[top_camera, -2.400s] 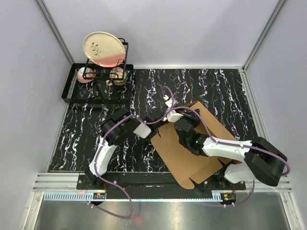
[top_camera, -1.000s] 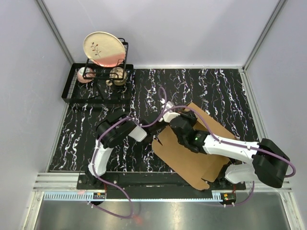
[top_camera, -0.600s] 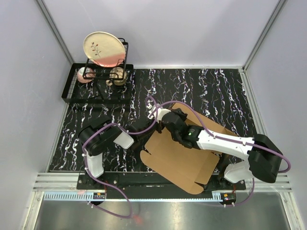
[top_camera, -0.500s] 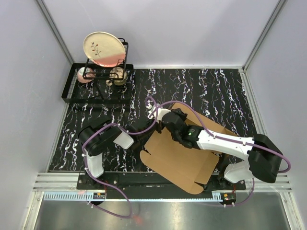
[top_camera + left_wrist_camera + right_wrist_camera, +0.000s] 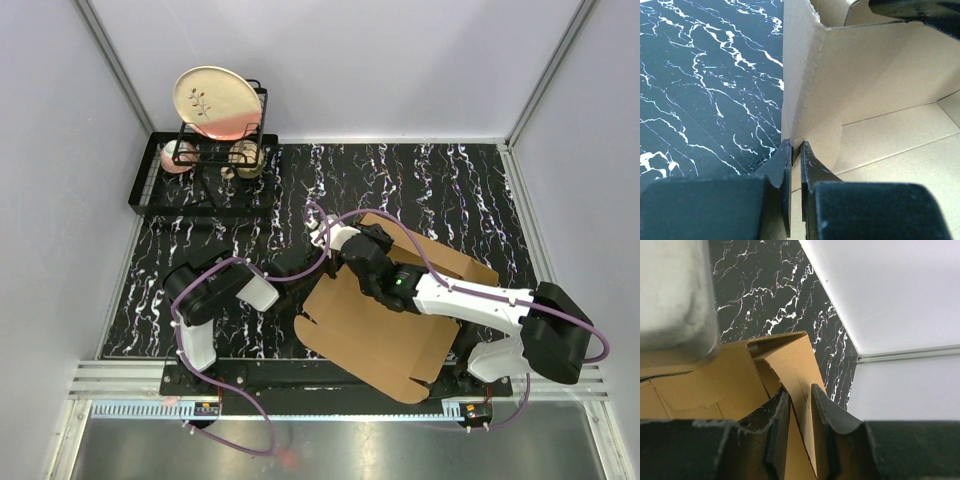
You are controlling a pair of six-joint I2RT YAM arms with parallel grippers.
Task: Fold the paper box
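1. Left pincer (image 5: pixel 796 150) is clamping shut on the paper box (image 5: pixel 380 330). Its black fingers are pinching the bottom of an upright wall, right next to a rounded tab.
2. Right pincer (image 5: pixel 797 392) is standing slightly parted, with a thin flap running up between its fingers. It's looking loose rather than squeezed.
3. The box is showing as plain matte brown cardboard with slightly fuzzy cut edges and crisp creases. It's one big flat panel with side walls lifting up off it.
4. It's lying right of the middle of the table (image 5: pixel 440 190), with its near corner poking over the near edge by the right arm's base.
5. The table is looking glossy black with white marble veins. A black wire rack (image 5: pixel 205 190) is sitting in the far-left corner, holding a round cream plate (image 5: pixel 215 100) on edge.
6. Versus about two seconds back, the box is now sitting further toward the left edge, and the left arm is folded back toward the near-left corner. Versus half a second ago, hardly anything is different. The box's far-right panel is just reaching a bit more toward the right edge.
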